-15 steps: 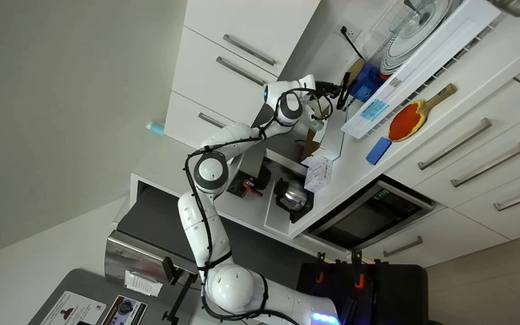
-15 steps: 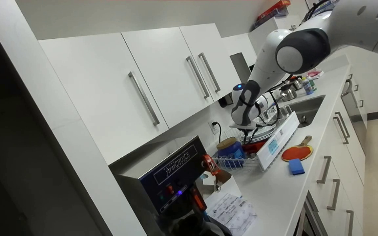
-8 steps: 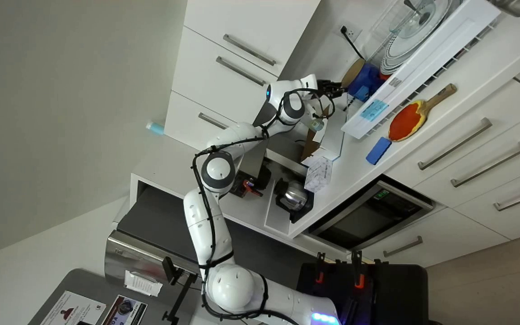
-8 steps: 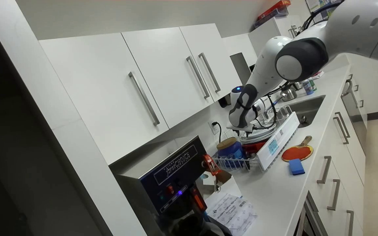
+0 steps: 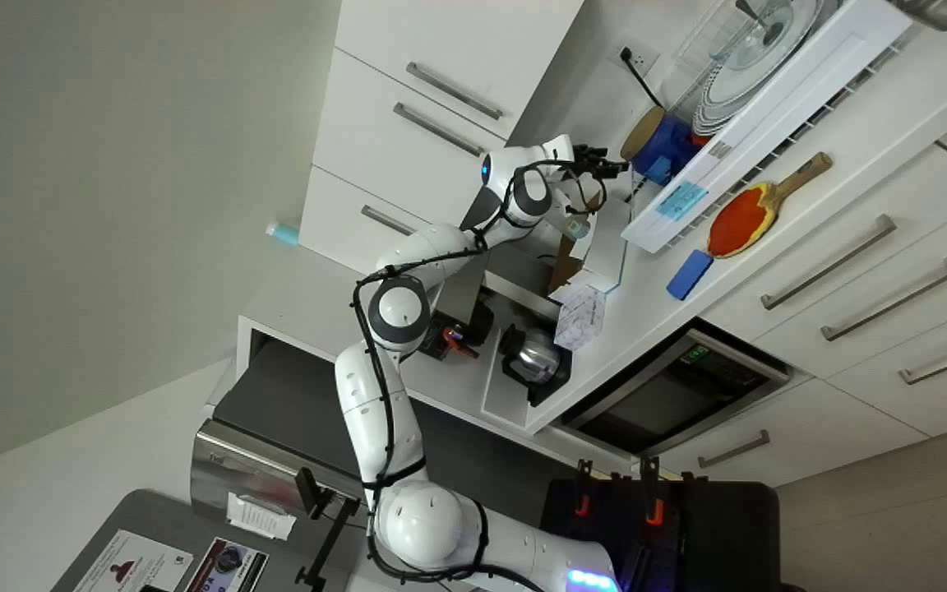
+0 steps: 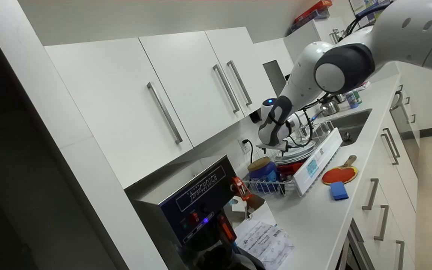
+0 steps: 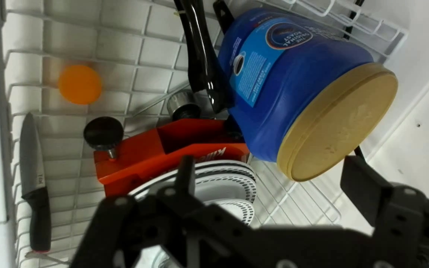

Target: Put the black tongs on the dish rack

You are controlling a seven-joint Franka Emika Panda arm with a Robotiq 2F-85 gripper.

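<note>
The black tongs [image 7: 205, 59] lie inside the dish rack [image 7: 136, 66], shiny and slender, against the side of a blue canister [image 7: 251, 74]; their upper end runs past the top of the wrist view. My gripper [image 7: 274, 178] stands open, its two fingers wide apart with nothing between them. It hovers over the rack, near the canister's tan lid and the stacked plates, apart from the tongs. In both exterior views the gripper [image 5: 623, 160] is beside and above the canister end of the rack.
White plates [image 7: 225, 186], an orange-red tool [image 7: 143, 156], a knife [image 7: 35, 182] and an orange round thing [image 7: 80, 84] sit in the rack. A white panel [image 6: 317, 162] stands along its front. A pizza-like paddle [image 6: 339, 174] and blue sponge [image 6: 338, 190] lie on the counter.
A second ago the black tongs hung in my gripper over the rack. The fingers have opened and let them go into the rack. The gripper has since drawn back slightly from the canister.
</note>
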